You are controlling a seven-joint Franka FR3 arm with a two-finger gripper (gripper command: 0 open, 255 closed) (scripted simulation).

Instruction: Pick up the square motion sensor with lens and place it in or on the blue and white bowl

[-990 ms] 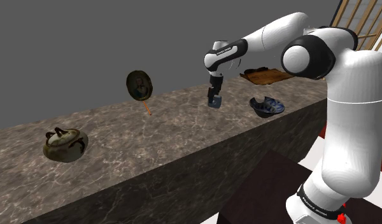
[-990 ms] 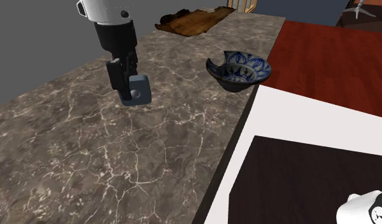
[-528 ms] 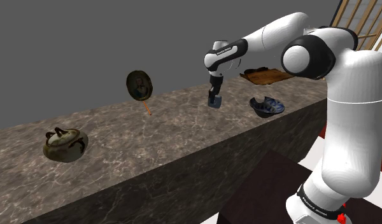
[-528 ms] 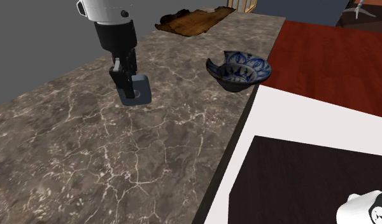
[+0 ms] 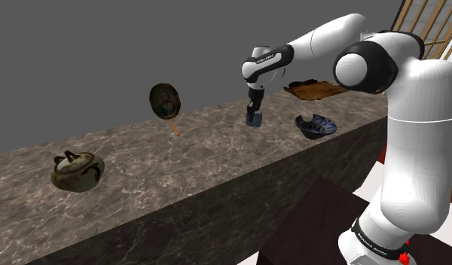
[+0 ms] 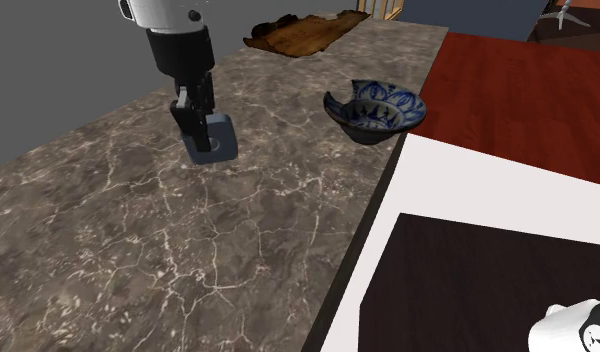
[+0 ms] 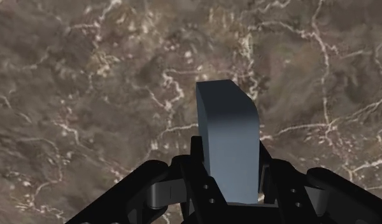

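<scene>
Grey-blue square motion sensor (image 7: pixel 228 137) clamped in my black gripper (image 6: pixel 194 128).
Held by its flat sides; I judge it rigid, light, slippery.

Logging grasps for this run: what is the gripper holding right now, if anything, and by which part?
The gripper clasps the grey-blue square sensor, its fingers on two opposite sides at the end nearest the hand.
</scene>
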